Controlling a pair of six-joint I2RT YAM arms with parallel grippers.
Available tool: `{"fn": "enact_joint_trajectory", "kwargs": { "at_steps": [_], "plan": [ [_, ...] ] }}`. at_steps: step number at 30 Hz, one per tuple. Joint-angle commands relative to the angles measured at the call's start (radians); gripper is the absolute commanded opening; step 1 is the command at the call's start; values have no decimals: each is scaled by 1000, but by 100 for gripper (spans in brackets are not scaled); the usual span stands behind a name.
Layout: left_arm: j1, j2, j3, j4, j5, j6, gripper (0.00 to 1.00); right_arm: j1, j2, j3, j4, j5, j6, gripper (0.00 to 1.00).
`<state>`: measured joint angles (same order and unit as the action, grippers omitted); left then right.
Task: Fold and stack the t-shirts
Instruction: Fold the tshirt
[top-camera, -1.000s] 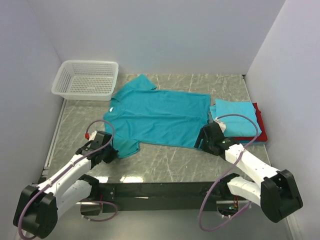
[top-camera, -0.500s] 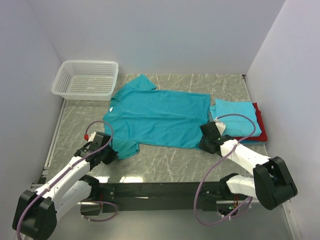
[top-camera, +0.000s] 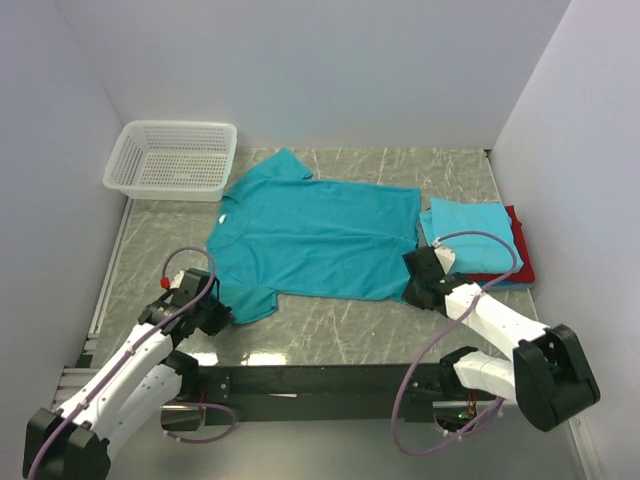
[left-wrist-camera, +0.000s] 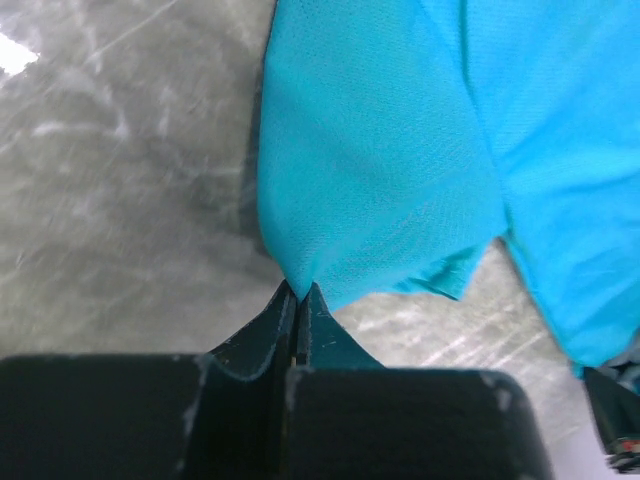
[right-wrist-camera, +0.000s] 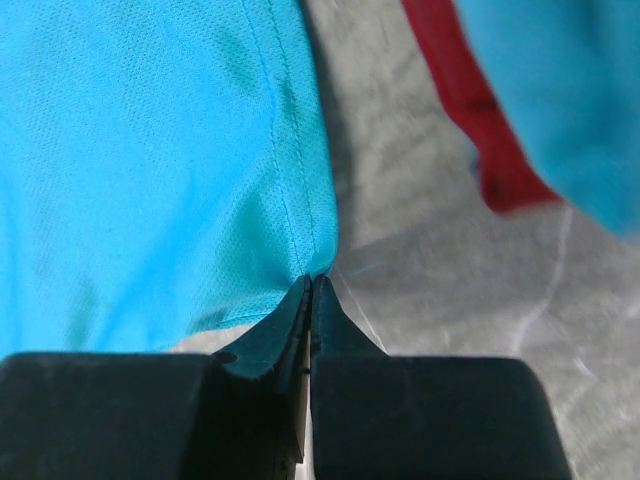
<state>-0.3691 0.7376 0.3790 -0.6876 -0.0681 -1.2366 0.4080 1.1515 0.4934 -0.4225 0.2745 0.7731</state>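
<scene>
Since a second earlier, the left gripper (left-wrist-camera: 298, 298) had drawn slightly back toward the near edge of the table (top-camera: 340, 322), its elbow dropping lower in the overhead view, while the right gripper (right-wrist-camera: 310, 290) had shifted only a little to the right at the shirt's hem. The teal t-shirt (top-camera: 320, 235) lay spread flat across the middle of the marbled surface, collar toward the left and hem toward the right. The left wrist camera showed that pincer's fingers pressed fully together on the tip of the near sleeve (left-wrist-camera: 370, 190), the cloth rising out of the pinch. The right wrist camera showed the other pincer likewise squeezed closed, with no gap between its fingers, on the near corner of the hem (right-wrist-camera: 300, 215), where the stitched edge ran down into the grip. Just beside the hem, on the right, sat the folded stack: a light blue shirt (top-camera: 472, 226) lying on top of a red shirt (top-camera: 522, 264), close to the right gripper but apart from it. A white mesh basket (top-camera: 175, 158) stood at the far left corner, near the far sleeve.
</scene>
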Motion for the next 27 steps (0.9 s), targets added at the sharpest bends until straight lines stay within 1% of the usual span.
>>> {"fn": "enact_joint_trajectory", "kwargs": {
  "at_steps": [1, 3, 5, 8, 9, 11, 12, 14, 18, 24, 27],
  "plan": [
    [1, -65, 67, -128, -24, -60, 0, 8, -96, -24, -62, -45, 2, 0],
    [1, -79, 70, -151, -13, -67, 1, 12, -133, -24, -85, -64, 21, 0],
    [1, -96, 70, -164, 16, -89, 1, 25, -157, -23, -149, -66, 49, 0],
    [1, -122, 86, -245, -5, -119, 1, 43, -222, -39, -235, -87, 80, 0],
    [-2, -132, 98, -271, -9, -121, 1, 55, -260, -45, -252, -96, 90, 0],
    [-2, -165, 109, -285, 8, -115, 1, 81, -288, -59, -242, -160, 117, 0],
    [-4, -176, 122, -296, 11, -115, 1, 92, -298, -55, -251, -161, 127, 0],
    [-8, -202, 133, -325, 17, -115, 1, 130, -305, -32, -327, -105, 173, 0],
    [-24, -218, 141, -336, 30, -107, 1, 241, -331, -12, -377, -77, 238, 0],
    [-24, -181, 165, -314, 14, -83, 1, 267, -303, 16, -389, -48, 258, 0],
    [-24, -179, 176, -264, 16, -66, 1, 268, -288, 45, -407, 0, 255, 0]
  ]
}}
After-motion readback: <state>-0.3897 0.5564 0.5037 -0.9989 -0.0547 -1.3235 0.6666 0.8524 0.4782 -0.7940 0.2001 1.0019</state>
